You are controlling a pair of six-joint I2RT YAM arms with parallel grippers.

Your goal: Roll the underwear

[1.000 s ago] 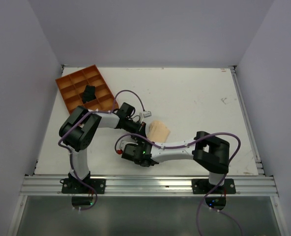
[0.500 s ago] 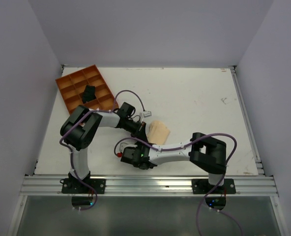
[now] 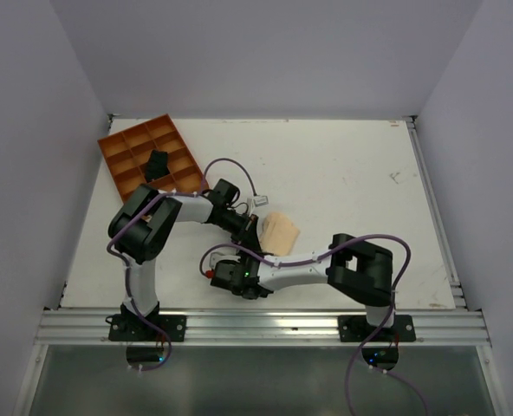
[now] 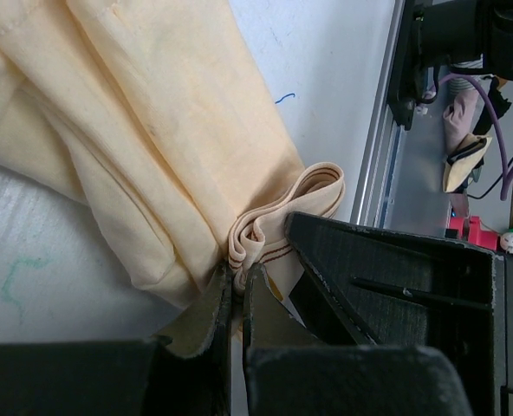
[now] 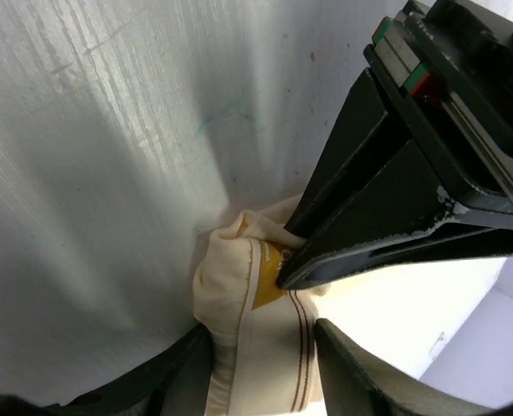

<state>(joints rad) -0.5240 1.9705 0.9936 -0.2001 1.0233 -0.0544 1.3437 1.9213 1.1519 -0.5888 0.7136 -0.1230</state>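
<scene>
The underwear [image 3: 281, 230] is a pale beige wrinkled cloth lying mid-table, just right of both wrists. In the left wrist view its folded body [image 4: 152, 130] spreads upward, and my left gripper [image 4: 237, 282] is shut on the bunched, brown-striped waistband. My right gripper [image 5: 265, 381] is open, its two fingers standing on either side of the same rolled waistband [image 5: 256, 338], close against the cloth. The left gripper's black fingers [image 5: 369, 217] pinch the fabric just above. From overhead, the left gripper [image 3: 250, 230] and right gripper [image 3: 256, 256] meet at the cloth's left edge.
An orange compartment tray [image 3: 118, 143] stands at the back left with a small black bundle [image 3: 157, 163] in one cell. An aluminium rail [image 3: 256, 325] runs along the near edge, another rail [image 3: 434, 208] along the right side. Purple cables loop over both arms.
The right arm's elbow and wrist have shifted slightly left and toward the near edge. The left gripper has kept its pinch, and the cloth has stayed in place.
</scene>
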